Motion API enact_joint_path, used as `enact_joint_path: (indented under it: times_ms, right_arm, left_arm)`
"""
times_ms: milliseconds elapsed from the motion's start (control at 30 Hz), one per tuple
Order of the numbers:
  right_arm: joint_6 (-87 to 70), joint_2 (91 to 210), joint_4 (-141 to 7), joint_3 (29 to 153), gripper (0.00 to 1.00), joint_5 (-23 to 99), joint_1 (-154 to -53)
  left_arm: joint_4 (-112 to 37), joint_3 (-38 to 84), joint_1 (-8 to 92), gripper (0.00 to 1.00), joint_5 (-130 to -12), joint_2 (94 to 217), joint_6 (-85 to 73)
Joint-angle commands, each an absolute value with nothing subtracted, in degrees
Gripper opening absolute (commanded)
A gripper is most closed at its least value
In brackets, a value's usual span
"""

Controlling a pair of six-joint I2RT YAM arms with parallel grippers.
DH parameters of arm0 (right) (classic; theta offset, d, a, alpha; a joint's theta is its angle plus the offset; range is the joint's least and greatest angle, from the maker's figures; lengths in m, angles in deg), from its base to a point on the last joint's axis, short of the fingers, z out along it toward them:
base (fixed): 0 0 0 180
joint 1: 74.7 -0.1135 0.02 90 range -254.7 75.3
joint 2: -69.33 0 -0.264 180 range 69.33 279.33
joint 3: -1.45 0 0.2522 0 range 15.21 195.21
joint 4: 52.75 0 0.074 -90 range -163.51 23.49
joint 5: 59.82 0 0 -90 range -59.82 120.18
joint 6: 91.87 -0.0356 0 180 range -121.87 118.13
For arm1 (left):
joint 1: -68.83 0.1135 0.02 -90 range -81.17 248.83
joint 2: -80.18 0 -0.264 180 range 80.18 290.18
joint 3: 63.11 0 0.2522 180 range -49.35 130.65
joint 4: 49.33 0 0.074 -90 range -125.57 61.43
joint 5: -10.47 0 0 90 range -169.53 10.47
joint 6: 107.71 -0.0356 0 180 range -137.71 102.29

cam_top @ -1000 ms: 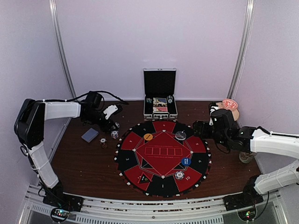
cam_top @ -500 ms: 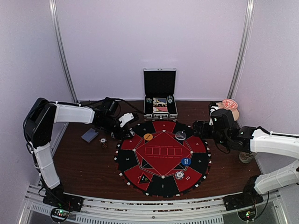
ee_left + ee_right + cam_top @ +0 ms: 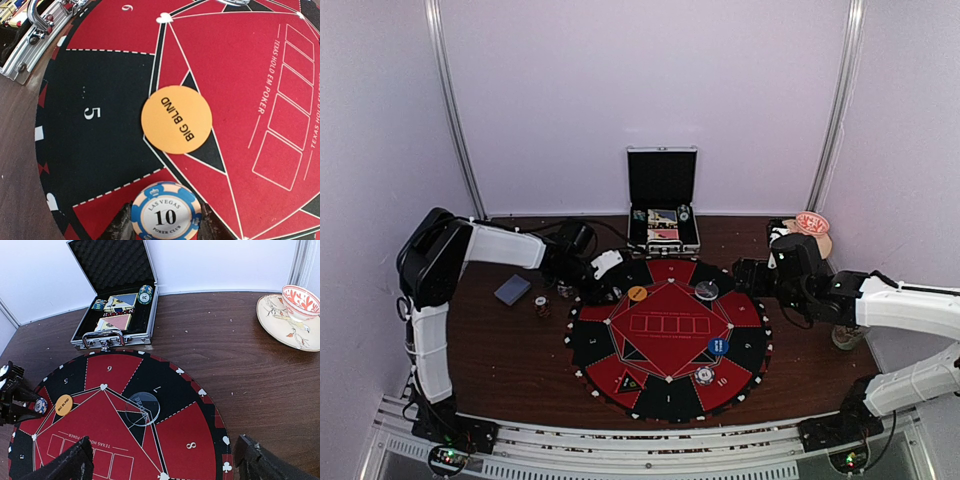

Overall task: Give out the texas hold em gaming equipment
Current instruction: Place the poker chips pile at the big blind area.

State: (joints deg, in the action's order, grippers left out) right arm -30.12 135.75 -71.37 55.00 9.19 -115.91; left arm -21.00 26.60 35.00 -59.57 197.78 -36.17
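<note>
Left gripper point(image 3: 606, 264) is clamped on a glossy blue-and-white "10" poker chip point(image 3: 166, 212) over the round red-and-black felt mat point(image 3: 670, 300) near seat 5, while the right gripper point(image 3: 162, 467) hangs with jaws wide apart and empty at the mat's far right edge. Distribution looks partly done. The foam-lined aluminium case point(image 3: 662, 178) holds more cards and chips, and the flat grey-blue deck point(image 3: 512, 289) lies undealt on the wooden table. The orange Big Blind disc point(image 3: 176, 119), the blue disc point(image 3: 718, 346) and one chip stack point(image 3: 704, 375) sit on the mat.

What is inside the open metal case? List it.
The case holds card packs, a chip marked 20 and foam lining. Whatever lies beneath the packs is hidden.
</note>
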Motion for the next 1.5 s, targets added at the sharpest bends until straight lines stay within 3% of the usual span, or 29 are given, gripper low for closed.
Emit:
enact_joint_path:
  times_ms: [0, 433, 500, 667, 767, 1133, 1467]
  right_arm:
    - [-29.4, 135.7, -70.6, 54.4, 0.99, 9.1, -115.6]
    - [-29.3, 135.9, -70.6, 54.4, 0.99, 9.1, -115.6]
    - [-29.3, 135.8, -70.6, 54.5, 0.99, 9.0, -115.6]
    - [-29.3, 135.7, -70.7, 54.4, 0.99, 9.1, -115.6]
    - [-29.4, 135.6, -70.6, 54.4, 0.99, 9.2, -115.6]
    - [-29.2, 135.4, -70.7, 54.4, 0.99, 9.5, -115.6]
    - [-29.3, 135.9, -70.5, 54.4, 0.99, 9.6, -115.6]
  left_arm:
    - [-23.3, 28.9, 34.8, 0.27, -60.7, 199.5, -35.4]
    - [-22.9, 29.3, 34.3, 0.32, -59.2, 200.8, -35.6]
    - [-22.4, 29.4, 34.4, 0.38, -59.2, 200.9, -35.8]
    - [-21.9, 28.9, 34.3, 0.69, -60.1, 199.9, -35.8]
    - [-21.7, 28.4, 34.4, 0.77, -60.6, 198.3, -35.8]
    - [-19.6, 24.2, 38.8, 0.90, -62.7, 187.6, -37.2]
    - [-15.4, 23.0, 46.5, 0.90, -60.5, 186.7, -39.5]
